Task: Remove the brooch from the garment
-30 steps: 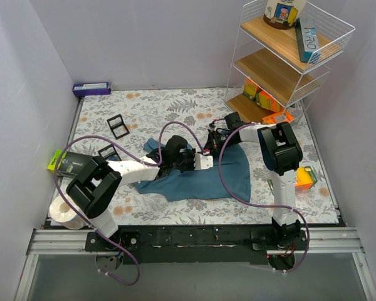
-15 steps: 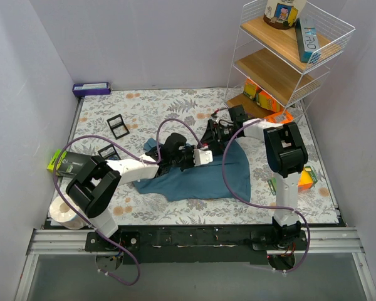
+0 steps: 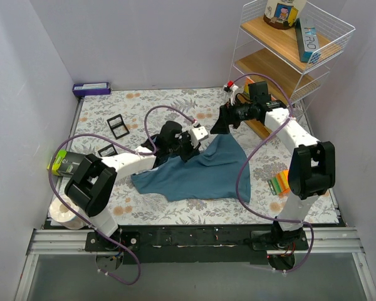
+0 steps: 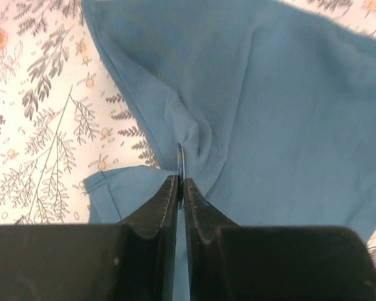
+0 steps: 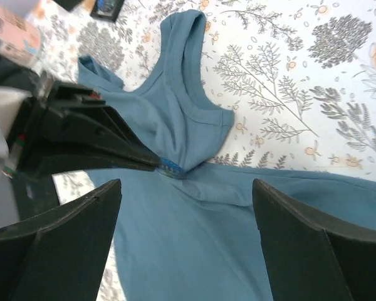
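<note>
The teal garment [image 3: 200, 179] lies crumpled on the flowered table, one fold pulled up into a peak. My left gripper [image 3: 199, 148] is shut at that peak. In the left wrist view its jaws [image 4: 180, 182] pinch the brooch [image 4: 180, 162], a thin disc seen edge-on, with cloth [image 4: 282, 125] puckered around it. The right wrist view shows the same pinched brooch [image 5: 171, 167] beside the neck opening [image 5: 194, 94]. My right gripper [image 3: 218, 125] hangs open above and behind the garment; its wide-apart fingers [image 5: 187, 188] hold nothing.
A wire shelf [image 3: 282, 63] with boxes stands at the back right, close behind the right arm. Black frames [image 3: 118, 125], a green box [image 3: 59, 162] and a white roll [image 3: 66, 212] sit on the left. A purple box [image 3: 91, 88] lies at the back wall.
My right gripper opened, let go at the garment and rose back toward the shelf. The left gripper stayed shut and shifted slightly back, lifting the cloth into a peak.
</note>
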Robot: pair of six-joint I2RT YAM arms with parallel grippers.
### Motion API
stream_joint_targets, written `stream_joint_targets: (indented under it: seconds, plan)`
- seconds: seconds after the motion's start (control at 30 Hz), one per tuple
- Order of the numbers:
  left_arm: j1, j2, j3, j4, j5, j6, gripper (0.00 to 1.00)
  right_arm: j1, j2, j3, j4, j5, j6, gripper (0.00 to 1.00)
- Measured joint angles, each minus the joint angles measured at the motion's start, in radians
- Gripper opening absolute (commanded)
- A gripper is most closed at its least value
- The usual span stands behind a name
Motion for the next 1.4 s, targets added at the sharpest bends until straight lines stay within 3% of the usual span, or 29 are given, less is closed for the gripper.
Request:
stream_joint_targets:
  seconds: [0.17, 0.33, 0.73, 1.0, 1.1, 1.23, 1.4]
  plan:
    - [0.040, 0.011, 0.106, -0.072, 0.075, -0.058, 0.00, 0.010, -0.098, -0.108, 0.037, 0.064, -0.204, 0.75]
    - [0.119, 0.017, 0.130, -0.129, 0.132, -0.105, 0.00, 0.023, -0.151, -0.340, 0.151, 0.111, -0.325, 0.72]
    - [0.157, 0.017, 0.093, -0.155, 0.211, -0.235, 0.00, 0.188, -0.138, -0.383, 0.302, 0.123, -0.338, 0.77]
    - [0.183, 0.017, 0.076, -0.128, 0.230, -0.304, 0.00, 0.205, -0.064, -0.385, 0.356, 0.176, -0.305, 0.74]
    - [0.187, 0.017, 0.066, -0.107, 0.235, -0.329, 0.00, 0.204, -0.056, -0.388, 0.357, 0.180, -0.292, 0.69]
    - [0.193, 0.017, 0.051, -0.080, 0.243, -0.365, 0.00, 0.206, -0.053, -0.402, 0.372, 0.169, -0.270, 0.50]
    - [0.193, 0.017, 0.026, -0.024, 0.243, -0.404, 0.00, 0.222, -0.044, -0.416, 0.380, 0.131, -0.245, 0.33]
